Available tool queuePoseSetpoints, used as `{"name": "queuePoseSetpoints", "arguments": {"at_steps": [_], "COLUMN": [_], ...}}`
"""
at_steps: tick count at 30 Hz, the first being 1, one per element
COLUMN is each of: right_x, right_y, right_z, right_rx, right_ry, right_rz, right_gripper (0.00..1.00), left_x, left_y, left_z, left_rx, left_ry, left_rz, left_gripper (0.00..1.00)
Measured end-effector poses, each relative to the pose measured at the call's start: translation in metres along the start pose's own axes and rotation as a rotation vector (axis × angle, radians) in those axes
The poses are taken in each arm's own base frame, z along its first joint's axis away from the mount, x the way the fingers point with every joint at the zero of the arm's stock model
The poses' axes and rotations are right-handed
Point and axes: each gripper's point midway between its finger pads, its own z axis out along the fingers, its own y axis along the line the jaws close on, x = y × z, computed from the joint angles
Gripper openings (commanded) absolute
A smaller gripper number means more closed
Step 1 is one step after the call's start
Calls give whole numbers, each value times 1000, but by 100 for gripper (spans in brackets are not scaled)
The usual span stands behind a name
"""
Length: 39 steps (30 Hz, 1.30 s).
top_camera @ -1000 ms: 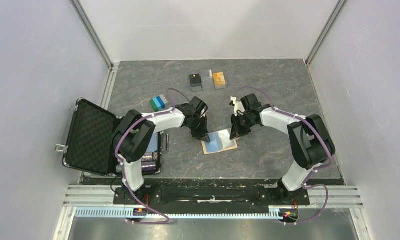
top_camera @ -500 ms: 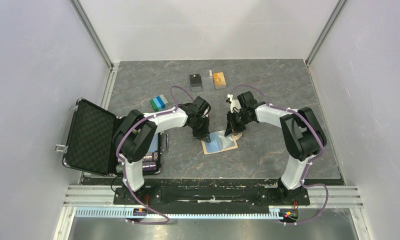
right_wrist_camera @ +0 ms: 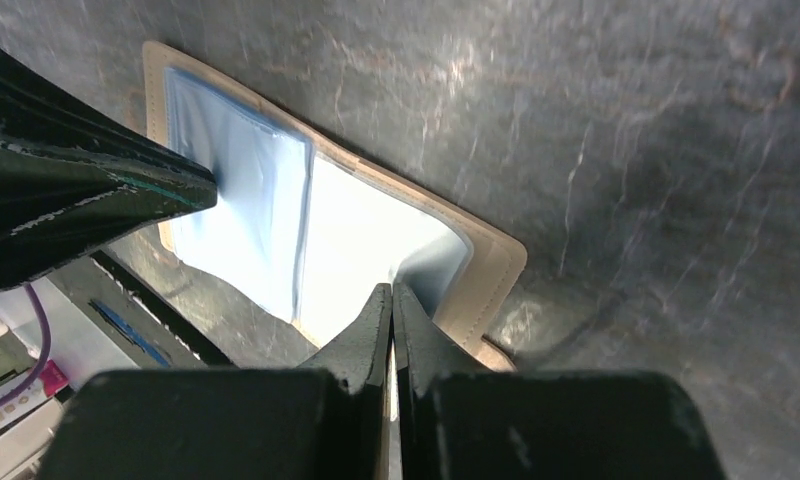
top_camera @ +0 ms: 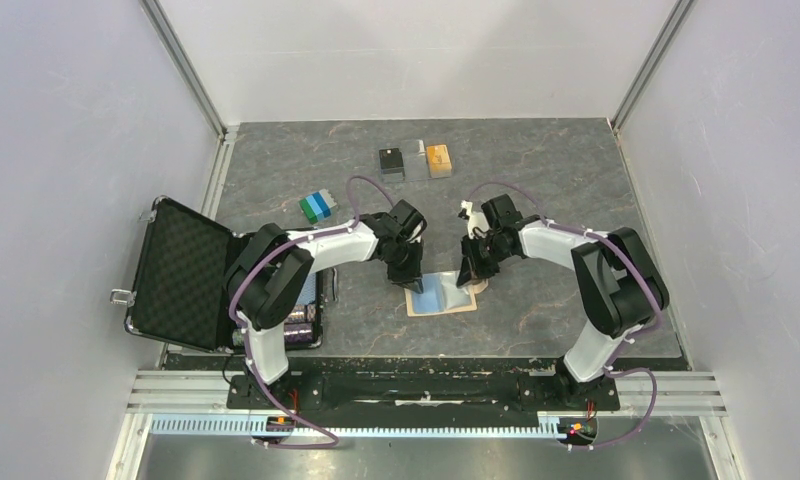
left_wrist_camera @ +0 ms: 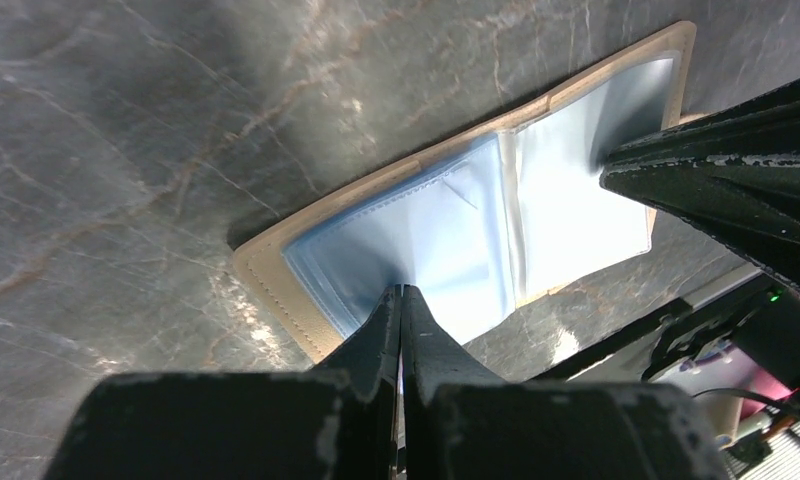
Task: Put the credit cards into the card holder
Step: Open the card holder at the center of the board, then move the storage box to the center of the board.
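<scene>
Our left gripper (left_wrist_camera: 401,300) has its two fingers pressed together, only a thin line showing between them. The tips come down on the light-blue lining of the card holder (left_wrist_camera: 476,230), near its left edge. We cannot tell whether a leaf of the lining is caught between them.

Our right gripper (right_wrist_camera: 391,295) is drawn just as tight. Its tips meet the lining at the opposite edge, where the whitish clear sheet curls up a little beside them. Here too we cannot tell if anything is pinched. Each wrist view shows the other gripper's dark fingers reaching in from the far side of the card holder.

The card holder lies open and flat on the grey marbled table (top_camera: 556,170). Its blue and whitish inside faces up, with the tan border showing all round. It sits between the two arms, in the near middle of the table.

Farther out, an open black case (top_camera: 181,275) rests at the left edge. A green and blue block (top_camera: 318,205) stands beyond it. Toward the back, a small black box (top_camera: 391,162) and an orange box (top_camera: 437,160) sit near each other, well apart from the card holder.
</scene>
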Motion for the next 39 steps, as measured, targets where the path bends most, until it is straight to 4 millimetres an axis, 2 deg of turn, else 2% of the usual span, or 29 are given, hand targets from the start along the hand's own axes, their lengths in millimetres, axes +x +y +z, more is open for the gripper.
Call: {"name": "queuePoseSetpoints", "arguments": {"at_steps": [5,12,15,18,21,26,30,34,37,39], "right_x": [13,10,1,-10,-12,-12,-12,-11,-10,-9], "right_y": [0,0,2,9,14,20,22,23,23,24], "right_z": [-6,-11,-15,-18,-19,-19,-19,-19,-20,-20], "right_rx": [13,31,33,12,-14,-39,-49,-55,-59,-61], "right_ry": [27,42,27,5,0,4,6,8,12,16], "right_rz": [15,10,-2,-12,-9,10,19,20,22,23], "right_gripper": [0,0,0,0,1,1,1,1,1,1], "left_x": [10,8,-11,-54,-108,-193,-252,-292,-317,-326], "left_y": [-3,-2,-6,-13,-9,17,37,53,68,81], "left_z": [0,-11,-20,-40,-67,-110,-130,-128,-111,-95], "left_rx": [-1,-9,22,113,205,236,173,92,31,-15], "left_ry": [15,4,-24,-119,-248,-426,-534,-581,-588,-579], "left_rz": [37,50,34,-13,-98,-220,-275,-314,-342,-362], "left_gripper": [5,42,49,50,52,54,56,56,56,55]}}
